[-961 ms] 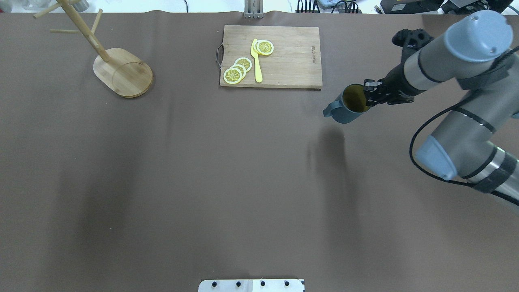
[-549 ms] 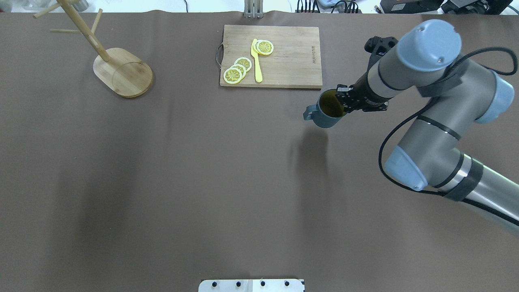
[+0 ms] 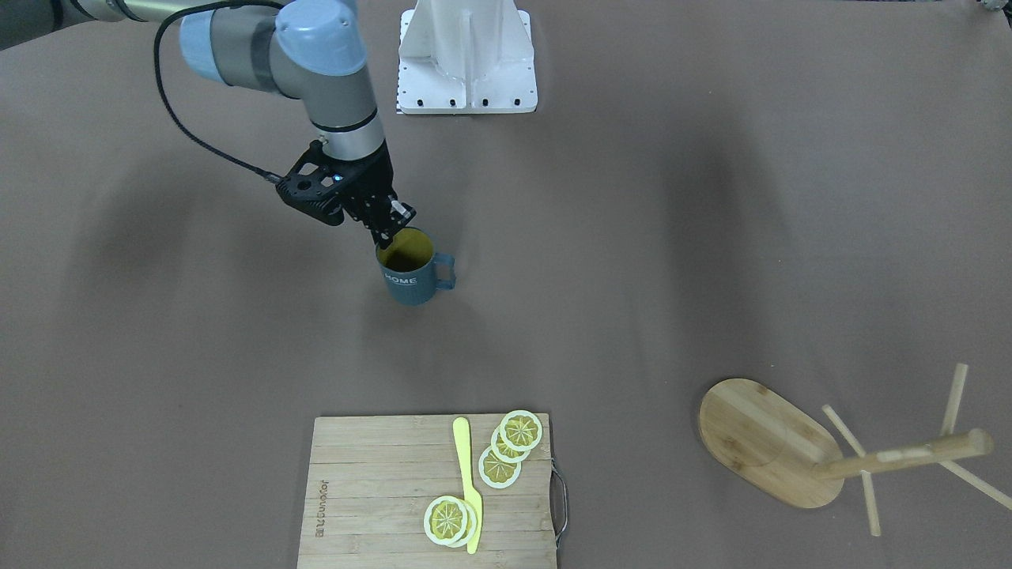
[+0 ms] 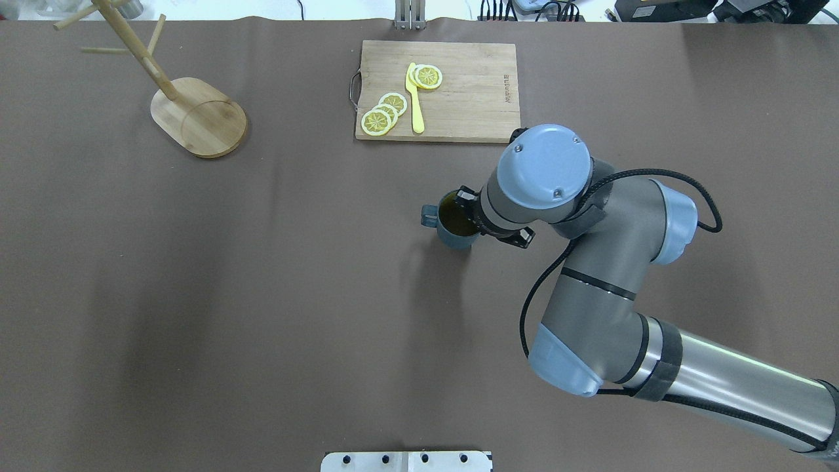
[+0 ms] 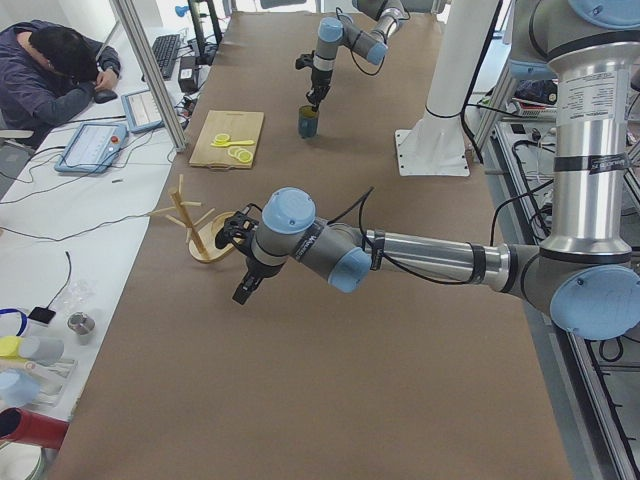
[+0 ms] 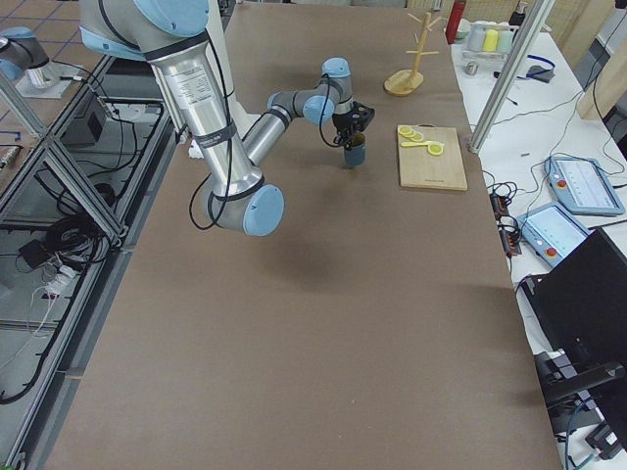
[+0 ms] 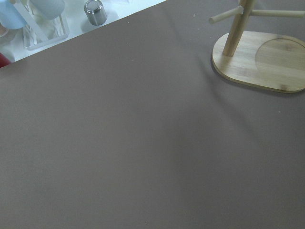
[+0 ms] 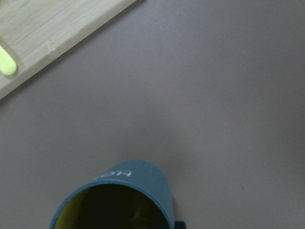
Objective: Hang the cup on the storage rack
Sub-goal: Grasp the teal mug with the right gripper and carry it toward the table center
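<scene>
The dark teal cup [image 4: 451, 233] with a yellow inside and white "HOME" lettering [image 3: 411, 283] is upright near the table's middle, its handle towards the rack's side. My right gripper [image 3: 393, 224] is shut on the cup's rim from above; the right wrist view shows the cup [image 8: 125, 193] just below. I cannot tell whether the cup touches the table. The bamboo storage rack [image 4: 196, 117] stands at the far left, but at the near right in the front view [image 3: 763, 438]. My left gripper [image 5: 244, 289] shows only in the left side view, near the rack [image 5: 190, 228]; I cannot tell its state.
A slatted cutting board [image 4: 459, 98] with lemon slices [image 4: 383, 113] and a yellow knife [image 4: 415, 98] lies at the far edge, just beyond the cup. The robot's white base plate [image 3: 466, 55] is at the near edge. A person [image 5: 50, 80] sits beyond the table.
My right arm has carried the cup leftwards and towards the robot, from the right of the cutting board to the table's middle. The rack and board have not moved.
</scene>
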You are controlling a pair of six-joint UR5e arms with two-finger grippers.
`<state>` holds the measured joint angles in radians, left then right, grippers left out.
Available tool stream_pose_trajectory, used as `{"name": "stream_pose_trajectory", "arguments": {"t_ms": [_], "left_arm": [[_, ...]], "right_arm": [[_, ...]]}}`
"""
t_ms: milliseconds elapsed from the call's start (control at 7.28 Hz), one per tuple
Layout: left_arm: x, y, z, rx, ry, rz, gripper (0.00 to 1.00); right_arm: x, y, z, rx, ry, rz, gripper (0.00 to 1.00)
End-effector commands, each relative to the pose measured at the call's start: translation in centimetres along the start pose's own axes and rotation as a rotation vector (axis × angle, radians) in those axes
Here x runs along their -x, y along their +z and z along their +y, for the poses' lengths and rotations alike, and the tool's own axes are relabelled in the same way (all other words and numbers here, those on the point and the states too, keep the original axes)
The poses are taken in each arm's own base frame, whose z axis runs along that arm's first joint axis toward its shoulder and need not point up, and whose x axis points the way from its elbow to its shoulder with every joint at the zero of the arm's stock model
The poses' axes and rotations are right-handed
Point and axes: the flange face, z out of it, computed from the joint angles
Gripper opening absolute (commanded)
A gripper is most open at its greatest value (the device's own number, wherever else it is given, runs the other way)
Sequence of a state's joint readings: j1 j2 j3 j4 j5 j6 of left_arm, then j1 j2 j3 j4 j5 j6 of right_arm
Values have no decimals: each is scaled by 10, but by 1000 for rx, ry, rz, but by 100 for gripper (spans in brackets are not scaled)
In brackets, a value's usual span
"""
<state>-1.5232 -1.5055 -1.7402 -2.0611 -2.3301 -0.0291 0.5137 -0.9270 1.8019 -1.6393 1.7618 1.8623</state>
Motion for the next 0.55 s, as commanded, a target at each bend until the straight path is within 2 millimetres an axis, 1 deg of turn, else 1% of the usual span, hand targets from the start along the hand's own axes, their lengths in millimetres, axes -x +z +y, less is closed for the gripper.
{"name": "stream_pose_trajectory", "arguments": {"t_ms": [0, 137, 275, 412], "left_arm": [[-1, -1, -3, -4, 4, 0, 99], [-1, -1, -3, -4, 4, 0, 99], [-1, -1, -3, -12, 11, -1, 99], [-1, -1, -5, -14, 13, -1, 99]], "right_arm": [[25, -9, 40, 20, 79, 26, 0], [44, -1, 50, 20, 113, 40, 0], [80, 8, 63, 14, 167, 59, 4], [101, 10, 70, 11, 187, 68, 9]]}}
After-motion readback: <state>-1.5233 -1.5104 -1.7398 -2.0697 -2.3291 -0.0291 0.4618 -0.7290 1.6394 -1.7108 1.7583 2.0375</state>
